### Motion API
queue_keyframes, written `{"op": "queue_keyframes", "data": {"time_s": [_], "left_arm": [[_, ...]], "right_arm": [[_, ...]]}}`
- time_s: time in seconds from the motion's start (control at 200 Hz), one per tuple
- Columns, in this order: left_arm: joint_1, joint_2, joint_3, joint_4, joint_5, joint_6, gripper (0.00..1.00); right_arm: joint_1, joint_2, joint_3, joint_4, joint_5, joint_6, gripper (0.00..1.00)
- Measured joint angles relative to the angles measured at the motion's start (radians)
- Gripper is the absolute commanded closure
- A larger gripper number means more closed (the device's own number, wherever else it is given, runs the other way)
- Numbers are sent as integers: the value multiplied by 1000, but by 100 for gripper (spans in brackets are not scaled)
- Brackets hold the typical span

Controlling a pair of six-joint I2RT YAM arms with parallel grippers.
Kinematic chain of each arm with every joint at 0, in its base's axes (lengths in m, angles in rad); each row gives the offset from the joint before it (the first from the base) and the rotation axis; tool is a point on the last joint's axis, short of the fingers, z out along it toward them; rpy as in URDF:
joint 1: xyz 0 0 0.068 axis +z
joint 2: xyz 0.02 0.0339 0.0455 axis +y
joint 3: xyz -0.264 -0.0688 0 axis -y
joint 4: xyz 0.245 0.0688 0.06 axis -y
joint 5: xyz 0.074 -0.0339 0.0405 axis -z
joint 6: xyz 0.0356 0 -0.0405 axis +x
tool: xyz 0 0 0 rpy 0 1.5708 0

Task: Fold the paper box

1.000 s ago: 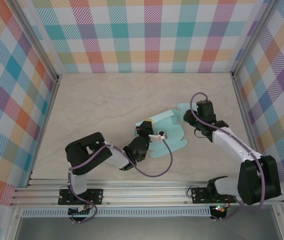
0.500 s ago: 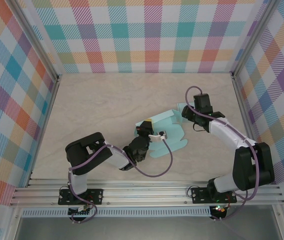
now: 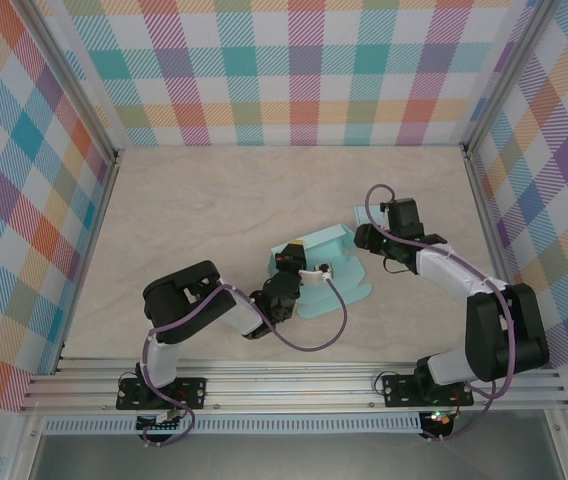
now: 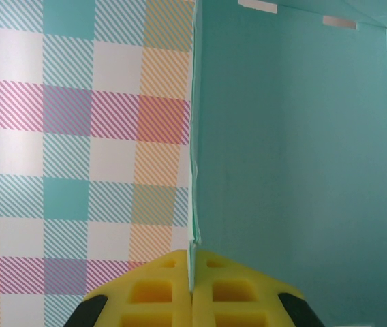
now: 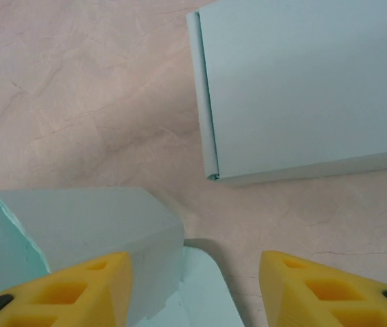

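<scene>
Across the beige marbled table (image 3: 194,210), the pale teal paper box (image 3: 329,240) has shifted slightly since a second ago and lies partly folded near the middle. The right gripper (image 5: 195,266) has swung closer and hovers half open, holding nothing. The left gripper (image 4: 193,257) is clamped tight on a thin box panel.

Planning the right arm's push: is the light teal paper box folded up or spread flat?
Partly folded: the light teal paper box has a back wall raised, front flaps flat; the left gripper pinches one panel's edge.
</scene>
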Motion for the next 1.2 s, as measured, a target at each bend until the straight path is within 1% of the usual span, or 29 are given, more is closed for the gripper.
{"op": "queue_keyframes", "data": {"time_s": [0.27, 0.465, 0.635, 0.975, 1.2], "left_arm": [[9, 75, 45, 35, -16, 28, 100], [9, 75, 45, 35, -17, 31, 100], [9, 70, 45, 29, -16, 34, 100], [-2, 69, 25, 49, -18, 111, 100], [-15, 64, 18, 46, -35, 113, 100]], "right_arm": [[0, 23, -61, 101, -76, -41, 47], [0, 22, -99, 156, -113, -64, 47], [0, 5, -138, 175, -120, -81, 45], [0, 20, -138, 217, -146, -153, 46], [0, 40, -139, 263, -192, -167, 46]]}}
